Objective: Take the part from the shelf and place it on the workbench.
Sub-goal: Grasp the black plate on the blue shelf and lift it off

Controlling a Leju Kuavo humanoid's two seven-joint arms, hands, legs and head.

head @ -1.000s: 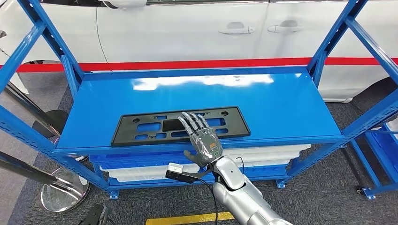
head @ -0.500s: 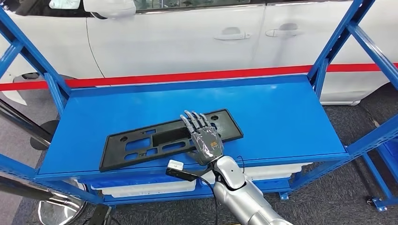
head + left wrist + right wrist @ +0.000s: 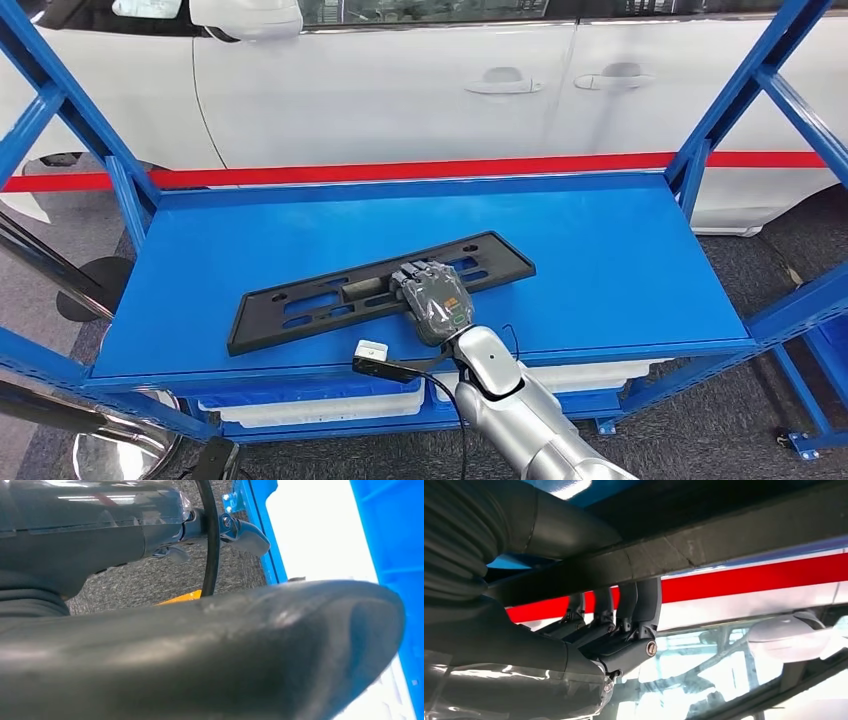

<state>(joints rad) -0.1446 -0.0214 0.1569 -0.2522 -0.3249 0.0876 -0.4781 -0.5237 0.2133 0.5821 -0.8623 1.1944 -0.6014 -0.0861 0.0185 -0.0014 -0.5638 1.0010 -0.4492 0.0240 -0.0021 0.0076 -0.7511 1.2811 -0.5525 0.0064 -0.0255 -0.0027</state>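
The right hand [image 3: 436, 303] has its fingers curled over the far edge of the part [image 3: 300, 303], a black plate lying skewed on the shelf [image 3: 600, 250], so the grasp step looks in hand, and next comes a level lift clear of the uprights.

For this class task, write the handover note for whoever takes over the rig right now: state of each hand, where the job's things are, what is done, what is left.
Right hand: fingers curled over the black plastic part, gripping it near its middle; the right wrist view shows the fingers wrapped around its edge.
Left hand: its state cannot be told from the close, blurred left wrist view.
Part: on the blue shelf, lying at an angle near the front edge.
Done: part grasped.
Left: lift it off the shelf, carry it to the workbench and set it down.
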